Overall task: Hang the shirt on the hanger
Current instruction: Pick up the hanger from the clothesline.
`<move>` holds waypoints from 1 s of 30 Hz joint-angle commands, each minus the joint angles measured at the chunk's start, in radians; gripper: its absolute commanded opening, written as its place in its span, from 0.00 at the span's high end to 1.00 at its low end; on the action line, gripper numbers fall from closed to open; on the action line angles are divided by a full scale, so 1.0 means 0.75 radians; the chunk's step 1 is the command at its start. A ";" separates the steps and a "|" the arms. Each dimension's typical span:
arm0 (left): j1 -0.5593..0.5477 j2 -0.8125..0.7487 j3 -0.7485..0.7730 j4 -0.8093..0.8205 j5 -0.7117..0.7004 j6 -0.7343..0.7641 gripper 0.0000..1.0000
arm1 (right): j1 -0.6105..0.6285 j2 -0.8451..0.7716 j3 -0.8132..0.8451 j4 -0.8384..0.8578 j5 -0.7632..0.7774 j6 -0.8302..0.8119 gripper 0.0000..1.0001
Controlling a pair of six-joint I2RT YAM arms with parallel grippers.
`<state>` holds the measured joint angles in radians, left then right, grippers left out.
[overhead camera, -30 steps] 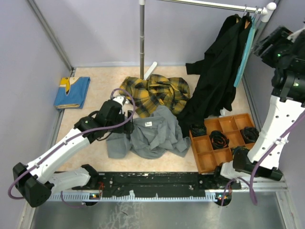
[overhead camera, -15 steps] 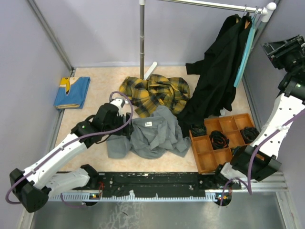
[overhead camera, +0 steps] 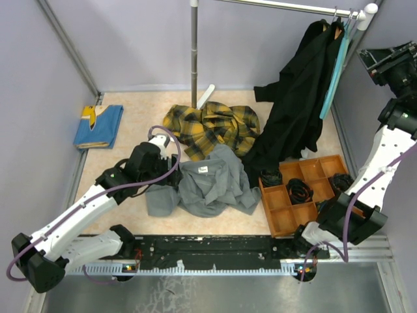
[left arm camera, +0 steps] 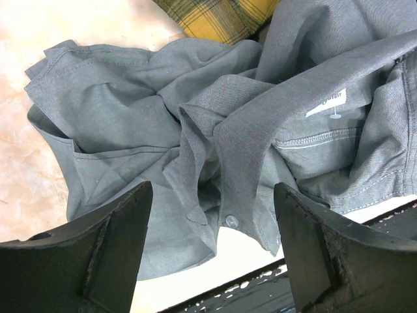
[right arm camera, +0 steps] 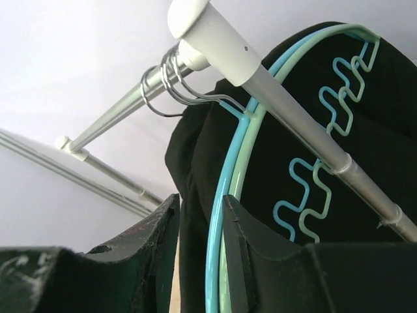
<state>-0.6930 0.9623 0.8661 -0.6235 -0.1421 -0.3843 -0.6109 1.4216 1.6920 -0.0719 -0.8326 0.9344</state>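
The hanger [right arm camera: 238, 171], the pale green one, hangs on the rail [right arm camera: 287, 98] at the far right. It is pressed against a brighter blue hanger [right arm camera: 216, 215], with a black garment [right arm camera: 391, 163] behind them. The step in hand, I think, is to take it off the rail. To do this well, the right gripper [right arm camera: 201, 208] should catch only the green arm, not both. Then it should lift until the hook clears the white end cap [right arm camera: 195, 16], and pull slowly so the black garment is not dragged along. Its fingers stand close together with both hanger arms seen in the narrow gap; whether they pinch anything I cannot tell. The shirt [left arm camera: 130, 117], grey, lies crumpled on the table [overhead camera: 143, 111], collar up, well apart from the hanger. The left gripper [left arm camera: 212, 254] hovers well above the shirt with fingers spread wide, grasping nothing. It should bite the collar band, not a loose fold

The right arm stands tall, forearm nearly upright, wrist turned to the rail end. The left arm reaches forward and low, wrist bent down to the shirt
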 commanded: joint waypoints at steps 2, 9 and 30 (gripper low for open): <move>0.006 -0.019 -0.010 0.030 -0.016 0.012 0.19 | 0.055 0.051 0.072 -0.061 0.016 -0.095 0.66; 0.006 -0.015 -0.010 0.028 -0.021 0.009 0.19 | 0.066 0.087 0.069 -0.087 0.059 -0.100 0.66; 0.006 0.036 -0.007 0.033 -0.007 0.011 0.19 | 0.090 0.117 -0.067 0.205 -0.060 0.040 0.67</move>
<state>-0.6930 0.9852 0.8650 -0.6205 -0.1490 -0.3847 -0.5556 1.5154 1.6432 -0.0109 -0.8421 0.9401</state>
